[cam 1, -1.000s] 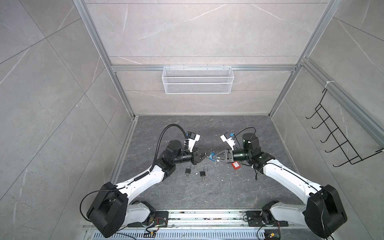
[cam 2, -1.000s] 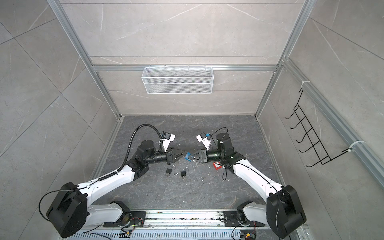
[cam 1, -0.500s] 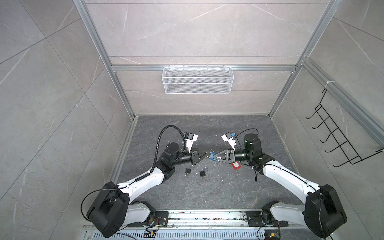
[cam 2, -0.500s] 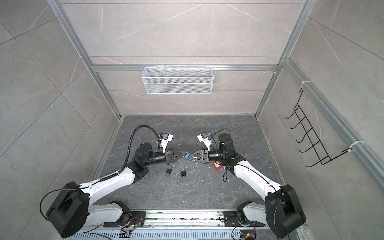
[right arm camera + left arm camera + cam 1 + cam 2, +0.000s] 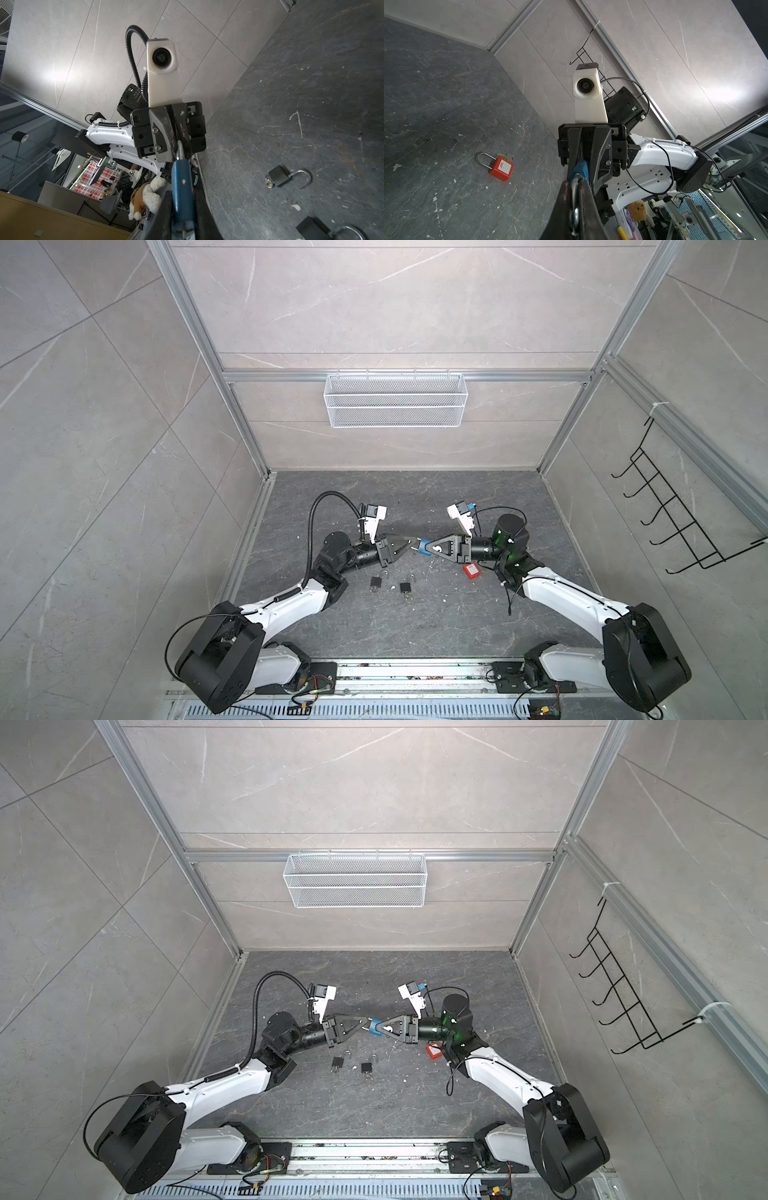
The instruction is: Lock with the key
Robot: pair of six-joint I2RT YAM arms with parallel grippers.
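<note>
blue padlock (image 5: 424, 546) hangs in mid-air above the table (image 5: 415, 635), just where the two arms meet nose to nose. the right gripper (image 5: 430, 549) is clamped on the padlock's flat blue body, which shows edge-on in the right wrist view. the left gripper (image 5: 412, 546) is pressed together on a thin steel loop at the padlock's far end, which i take to be the shackle (image 5: 574, 199). whether a key sits in the other end i cannot tell.

i'd judge the padlock small, rigid and fairly light. its plastic-looking shell seems smooth enough to twist in a loose grip, so the broad faces are the place to hold. the shackle looks hard, round and slick, best pinched low, near the body.

a red padlock (image 5: 472, 571) and two black padlocks (image 5: 376, 582), (image 5: 405, 587) lie on the table below, well apart from both grippers.
</note>
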